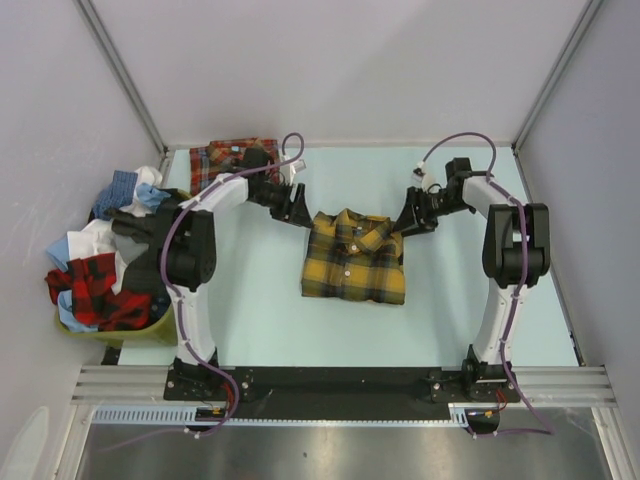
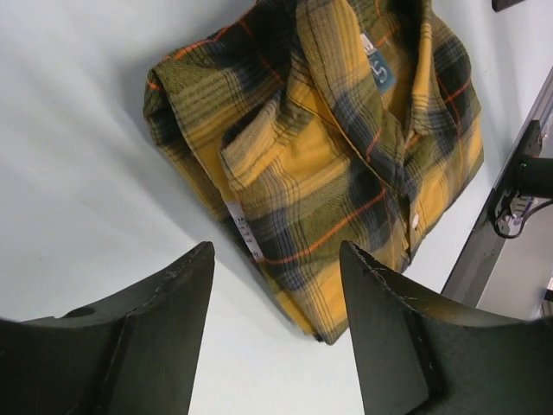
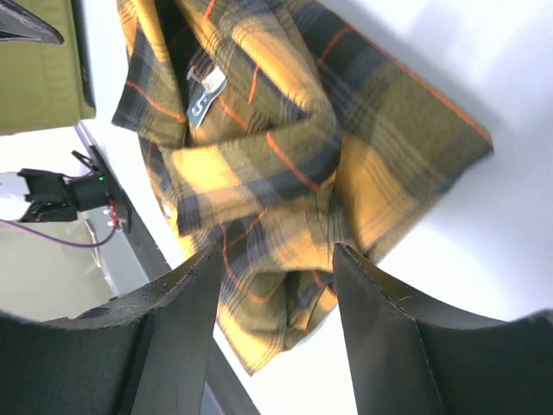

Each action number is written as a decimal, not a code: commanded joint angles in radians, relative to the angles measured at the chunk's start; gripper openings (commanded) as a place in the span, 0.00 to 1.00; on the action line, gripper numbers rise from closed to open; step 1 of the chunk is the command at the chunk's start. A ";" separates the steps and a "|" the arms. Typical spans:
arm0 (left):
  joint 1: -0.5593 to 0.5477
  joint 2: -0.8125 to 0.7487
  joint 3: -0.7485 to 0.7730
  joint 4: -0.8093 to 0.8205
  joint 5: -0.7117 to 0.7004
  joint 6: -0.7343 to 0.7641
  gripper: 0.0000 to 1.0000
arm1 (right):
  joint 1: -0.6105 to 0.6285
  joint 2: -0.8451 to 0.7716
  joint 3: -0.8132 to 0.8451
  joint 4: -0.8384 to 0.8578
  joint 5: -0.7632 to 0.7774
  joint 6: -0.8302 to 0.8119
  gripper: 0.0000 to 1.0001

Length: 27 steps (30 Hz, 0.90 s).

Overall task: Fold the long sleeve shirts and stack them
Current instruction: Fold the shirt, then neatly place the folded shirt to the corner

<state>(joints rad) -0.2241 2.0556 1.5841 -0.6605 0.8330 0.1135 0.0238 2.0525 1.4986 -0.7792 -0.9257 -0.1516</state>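
Note:
The yellow-and-black plaid shirt [image 1: 353, 258] lies folded in the middle of the table, collar toward the far side. It fills the left wrist view [image 2: 328, 147] and the right wrist view [image 3: 285, 164]. The red-orange plaid shirt [image 1: 222, 160] lies at the far left corner, partly under the left arm. My left gripper [image 1: 297, 212] hangs open and empty just off the yellow shirt's far left corner [image 2: 276, 259]. My right gripper [image 1: 410, 222] hangs open and empty just off its far right corner [image 3: 272, 259].
A green bin [image 1: 150, 325] heaped with mixed clothes, including a red-and-black plaid piece [image 1: 95, 285], stands at the left table edge. Grey walls enclose the table on three sides. A black rail [image 1: 340, 382] runs along the near edge.

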 commanded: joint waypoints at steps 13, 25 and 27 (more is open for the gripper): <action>-0.043 0.075 0.063 0.082 0.071 -0.035 0.34 | 0.087 0.078 0.055 -0.066 0.099 -0.180 0.48; -0.021 0.048 0.002 0.186 0.041 -0.107 0.00 | 0.111 0.064 0.267 -0.218 0.220 -0.338 0.00; -0.021 0.047 -0.001 0.209 0.028 -0.106 0.00 | 0.119 0.072 0.265 -0.192 0.267 -0.351 0.00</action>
<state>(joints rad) -0.2558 2.1395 1.6020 -0.5274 0.8665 0.0319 0.1272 2.1284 1.7203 -0.9539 -0.7578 -0.4217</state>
